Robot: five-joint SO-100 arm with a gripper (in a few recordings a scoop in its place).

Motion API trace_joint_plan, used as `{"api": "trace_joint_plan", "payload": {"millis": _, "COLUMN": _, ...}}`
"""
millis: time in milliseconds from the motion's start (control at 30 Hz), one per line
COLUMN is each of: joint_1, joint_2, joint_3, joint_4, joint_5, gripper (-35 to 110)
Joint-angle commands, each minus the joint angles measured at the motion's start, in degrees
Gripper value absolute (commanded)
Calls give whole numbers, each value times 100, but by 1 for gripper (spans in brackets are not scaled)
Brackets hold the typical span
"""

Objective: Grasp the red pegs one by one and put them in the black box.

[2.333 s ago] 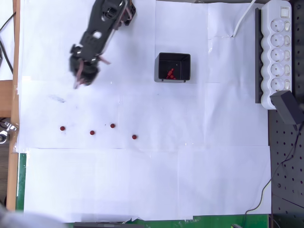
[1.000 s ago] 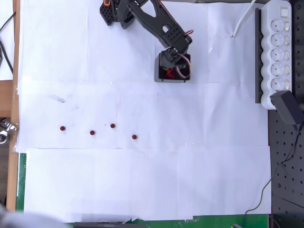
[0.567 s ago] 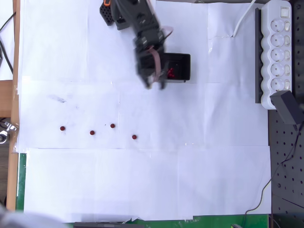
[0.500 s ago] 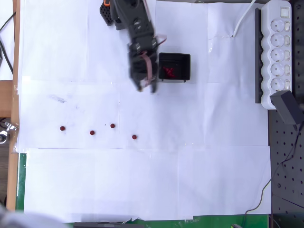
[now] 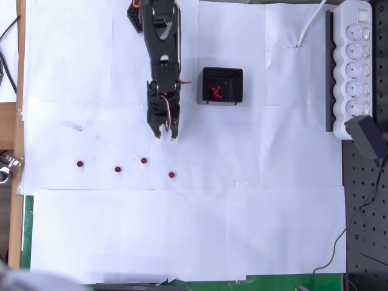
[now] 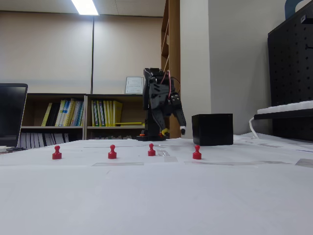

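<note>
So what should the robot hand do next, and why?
Probably move down onto the nearest red peg. The hand is open, holds nothing and hovers just above the row, where four pegs stand on the paper; others already lie in the black box.

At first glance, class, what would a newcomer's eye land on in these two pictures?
Four red pegs strung in a loose row across the white paper, standing upright in the fixed view. Above them in the overhead view hangs the black pincer, jaws apart and empty. To its right sits the black box with more red pegs inside.
</note>
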Motion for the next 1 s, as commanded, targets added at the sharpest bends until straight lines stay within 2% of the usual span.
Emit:
{"api": "trace_joint_plan", "payload": {"millis": 0, "joint_1": -79, "joint_2": 413, "joint_3": 158, "joint_4": -984, "joint_5": 167, "gripper": 13}}
{"api": "trace_joint_plan", "payload": {"millis": 367, "joint_1": -246, "joint_2": 1705, "joint_3": 606, "joint_4": -2602, "joint_5": 914, "gripper": 13}}
{"api": "trace_joint_plan", "payload": {"millis": 967, "joint_1": -70, "joint_2": 2962, "joint_3": 2259, "joint_4": -2707, "joint_5": 1239, "gripper": 12}}
